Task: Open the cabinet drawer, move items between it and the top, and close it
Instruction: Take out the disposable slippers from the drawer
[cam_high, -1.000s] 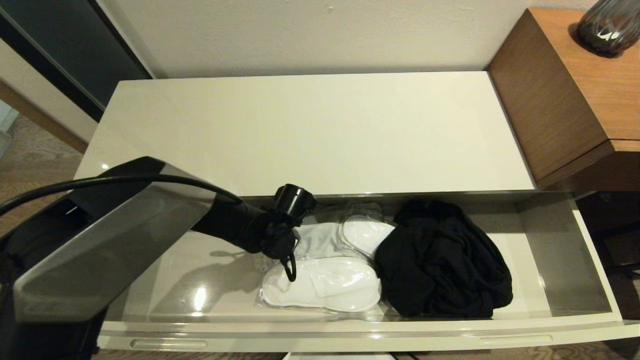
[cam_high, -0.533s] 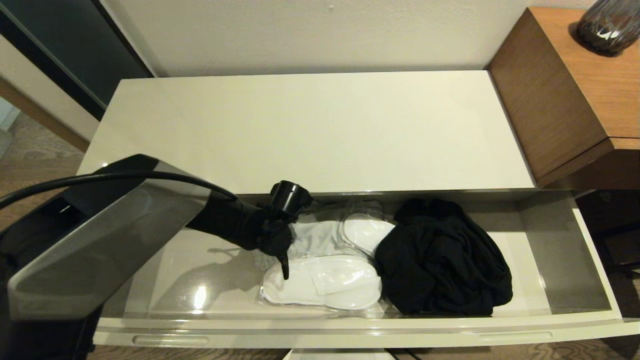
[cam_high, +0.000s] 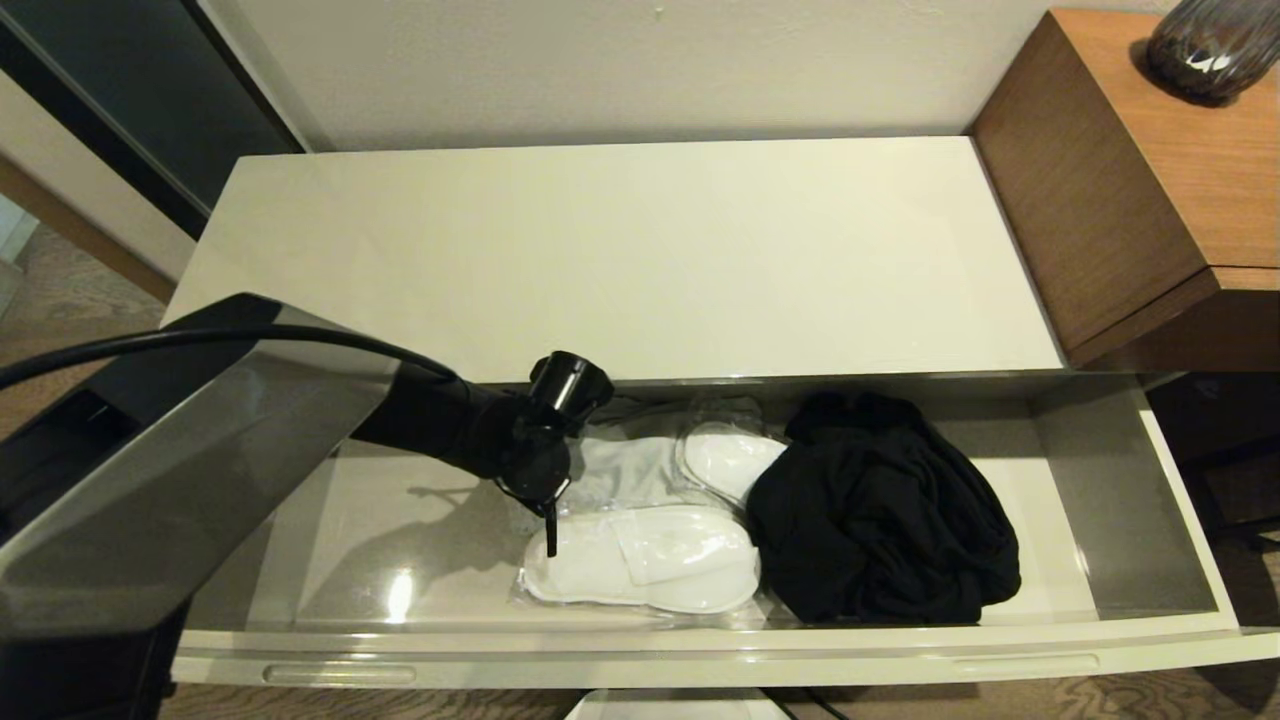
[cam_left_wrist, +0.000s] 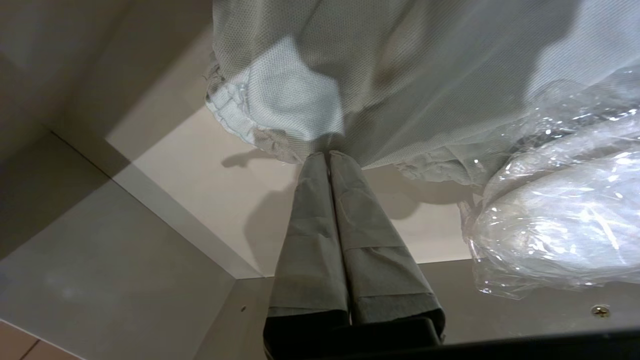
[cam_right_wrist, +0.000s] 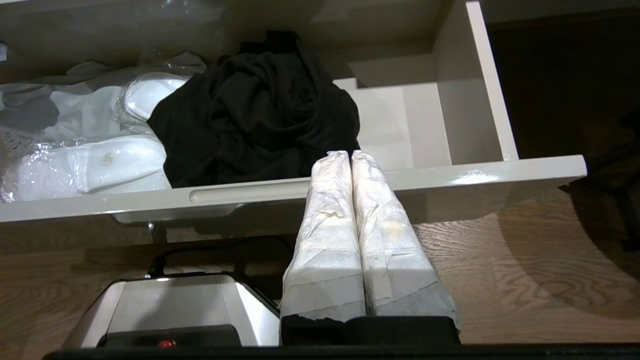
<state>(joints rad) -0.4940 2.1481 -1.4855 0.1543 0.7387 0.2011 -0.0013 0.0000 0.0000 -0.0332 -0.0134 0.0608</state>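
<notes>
The cabinet drawer (cam_high: 1120, 540) stands pulled fully out below the top (cam_high: 620, 250), which is a bare glossy beige slab. Inside the drawer, from the robot's left to right: a light grey garment (cam_high: 630, 470) with a gathered elastic edge, two plastic-wrapped pairs of white slippers (cam_high: 650, 570), and a crumpled black garment (cam_high: 880, 520) overlapping the rear slipper pair. The front slipper pair lies near the drawer's front wall.

The left gripper (cam_left_wrist: 327, 155) reaches down into the drawer's left half. Its fingers are pressed together, tips pinching the elastic hem of the light grey garment. Whether the cloth is lifted off the drawer floor cannot be told.

The right gripper (cam_right_wrist: 350, 155) hangs outside the drawer, before its front panel, fingers closed on nothing.

No brand, label or legible writing shows on the slipper wrapping, the garments or the cabinet. A dark vase (cam_high: 1205, 50) stands on the brown wooden unit (cam_high: 1130, 200) at right.
</notes>
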